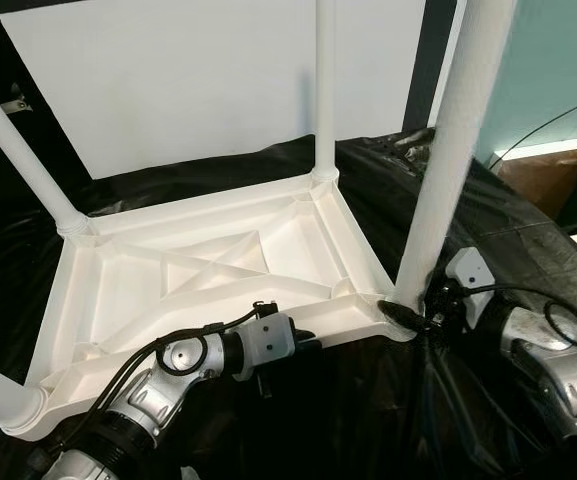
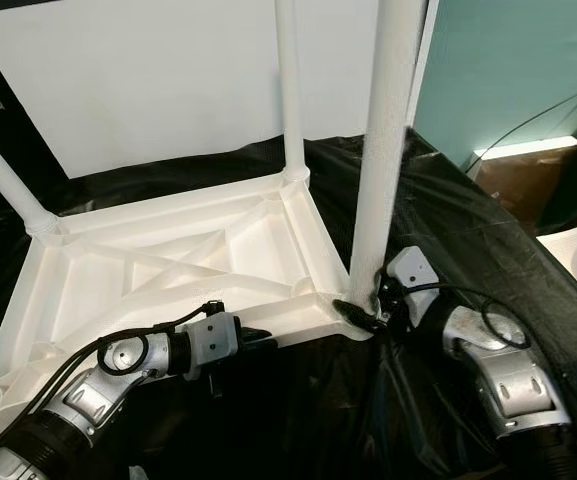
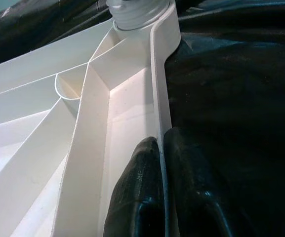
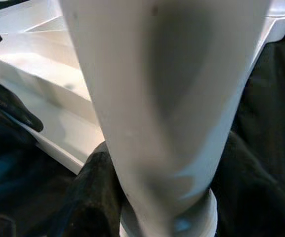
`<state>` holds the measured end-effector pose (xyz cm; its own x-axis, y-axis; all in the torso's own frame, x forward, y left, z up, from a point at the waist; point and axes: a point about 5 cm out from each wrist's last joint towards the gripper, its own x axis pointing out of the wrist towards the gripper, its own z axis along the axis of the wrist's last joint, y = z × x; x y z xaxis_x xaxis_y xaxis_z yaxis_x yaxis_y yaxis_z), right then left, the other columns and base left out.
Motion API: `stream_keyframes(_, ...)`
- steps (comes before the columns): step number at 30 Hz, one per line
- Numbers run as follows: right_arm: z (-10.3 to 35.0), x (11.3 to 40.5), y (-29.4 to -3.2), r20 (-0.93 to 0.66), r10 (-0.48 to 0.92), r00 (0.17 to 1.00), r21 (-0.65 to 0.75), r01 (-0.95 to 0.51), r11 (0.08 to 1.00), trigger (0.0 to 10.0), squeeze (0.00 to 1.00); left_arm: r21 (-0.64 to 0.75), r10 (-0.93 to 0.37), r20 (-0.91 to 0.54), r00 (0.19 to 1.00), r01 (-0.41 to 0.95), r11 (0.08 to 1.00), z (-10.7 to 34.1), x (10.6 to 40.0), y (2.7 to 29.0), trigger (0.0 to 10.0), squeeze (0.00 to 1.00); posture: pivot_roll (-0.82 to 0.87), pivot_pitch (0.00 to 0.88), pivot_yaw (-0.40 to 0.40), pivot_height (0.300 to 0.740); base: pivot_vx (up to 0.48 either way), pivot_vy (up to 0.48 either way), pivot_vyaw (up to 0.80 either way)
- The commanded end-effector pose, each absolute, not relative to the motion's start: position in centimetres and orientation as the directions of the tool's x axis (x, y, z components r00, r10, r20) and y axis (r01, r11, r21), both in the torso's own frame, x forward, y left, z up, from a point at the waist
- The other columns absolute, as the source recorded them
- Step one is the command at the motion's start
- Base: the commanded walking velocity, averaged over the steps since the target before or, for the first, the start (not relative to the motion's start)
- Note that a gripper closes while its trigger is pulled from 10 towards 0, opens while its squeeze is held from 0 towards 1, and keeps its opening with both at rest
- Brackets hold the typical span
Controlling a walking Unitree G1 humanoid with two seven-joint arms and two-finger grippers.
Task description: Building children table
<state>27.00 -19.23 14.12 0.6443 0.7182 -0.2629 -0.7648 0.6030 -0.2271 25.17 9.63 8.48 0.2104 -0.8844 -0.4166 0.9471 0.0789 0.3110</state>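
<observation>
A: Left wrist view: left gripper [image 3: 160, 190] pinches the near rim of the upturned tabletop [image 1: 218, 265] on black sheeting [image 1: 528, 230]

B: Light, stiff, slick plastic, I'd judge. Right gripper [image 2: 363, 312] clamps the corner leg [image 2: 386, 150] low, beside its socket

No legible text, label, brand, number or sign in any view. The white table underside [image 1: 208, 270], its legs [image 1: 448, 150] and the white board [image 1: 198, 70] at 12 o'clock carry no readable markings.
</observation>
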Motion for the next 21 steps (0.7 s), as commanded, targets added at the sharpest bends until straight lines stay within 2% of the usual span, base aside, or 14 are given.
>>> stream_keyframes(1, 13.4, 26.8, -19.3, -0.328, 0.722, 0.609, -0.223, -0.792, 0.568, 0.0, 0.0, 0.121, -0.783, -0.616, 0.082, 0.993, 0.009, 4.2, 23.2, 11.9, 10.0, 0.0, -0.06, 0.008, 0.023, 0.74, 0.0, 0.0, 0.0)
stream_keyframes(7, 13.0, 26.8, -19.5, -0.336, 0.718, 0.61, -0.211, -0.791, 0.574, 0.0, 0.0, 0.121, -0.781, -0.62, 0.08, 0.993, 0.005, 4.2, 23.2, 12.1, 10.0, 0.0, -0.06, 0.011, 0.029, 0.74, 0.0, 0.0, 0.0)
stream_keyframes(10, 12.4, 26.6, -18.7, -0.287, 0.708, 0.645, -0.15, -0.76, 0.632, 0.0, 0.0, 0.121, -0.778, -0.624, 0.077, 0.993, 0.001, 4.2, 23.2, 12.1, 10.0, 0.0, -0.06, 0.011, 0.03, 0.74, 0.0, 0.0, 0.0)
stream_keyframes(11, 11.9, 26.1, -17.4, -0.237, 0.705, 0.668, -0.118, -0.74, 0.662, 0.0, 0.0, 0.122, -0.776, -0.626, 0.076, 0.993, -0.001, 4.1, 23.2, 12.1, 10.0, 0.0, -0.06, 0.01, 0.031, 0.74, 0.0, 0.0, 0.0)
stream_keyframes(13, 11.9, 26.1, -17.4, -0.237, 0.705, 0.668, -0.118, -0.74, 0.662, 0.0, 0.0, 0.122, -0.776, -0.626, 0.076, 0.993, -0.001, 4.1, 23.2, 12.1, 10.0, 0.0, -0.06, 0.01, 0.031, 0.74, 0.0, 0.0, 0.0)
stream_keyframes(14, 11.6, 25.8, -16.5, -0.204, 0.701, 0.683, -0.095, -0.727, 0.68, 0.0, 0.0, 0.122, -0.775, -0.627, 0.076, 0.992, -0.001, 4.1, 23.2, 12.1, 10.0, 0.0, -0.06, 0.01, 0.031, 0.74, 0.0, 0.0, 0.0)
stream_keyframes(15, 11.1, 25.2, -15.3, -0.155, 0.668, 0.728, -0.069, -0.682, 0.728, 0.0, 0.0, 0.123, -0.773, -0.63, 0.076, 0.992, -0.002, 4.1, 23.2, 12.1, 10.0, 0.0, -0.06, 0.01, 0.029, 0.74, 0.0, 0.0, 0.0)
stream_keyframes(17, 10.2, 24.5, -14.0, -0.065, 0.503, 0.862, 0.008, -0.504, 0.864, 0.0, 0.0, 0.124, -0.77, -0.633, 0.077, 0.992, -0.003, 4.0, 23.2, 12.1, 10.0, 0.0, -0.06, 0.01, 0.028, 0.74, 0.0, 0.0, 0.0)
stream_keyframes(19, 10.2, 24.5, -14.0, -0.065, 0.503, 0.862, 0.008, -0.504, 0.864, 0.0, 0.0, 0.124, -0.77, -0.633, 0.077, 0.992, -0.003, 4.0, 23.2, 12.1, 10.0, 0.0, -0.06, 0.01, 0.028, 0.74, 0.0, 0.0, 0.0)
stream_keyframes(20, 9.5, 24.0, -14.7, -0.049, 0.257, 0.965, 0.057, -0.254, 0.966, 0.0, 0.0, 0.124, -0.77, -0.633, 0.08, 0.992, 0.001, 4.0, 23.2, 12.2, 10.0, 0.0, -0.05, 0.009, 0.023, 0.74, 0.0, 0.0, 0.0)
stream_keyframes(21, 9.3, 23.8, -15.0, -0.05, 0.184, 0.982, 0.054, -0.181, 0.982, 0.0, 0.0, 0.123, -0.77, -0.633, 0.081, 0.992, 0.003, 4.0, 23.2, 12.2, 10.0, 0.0, -0.05, 0.009, 0.023, 0.74, 0.0, 0.0, 0.0)
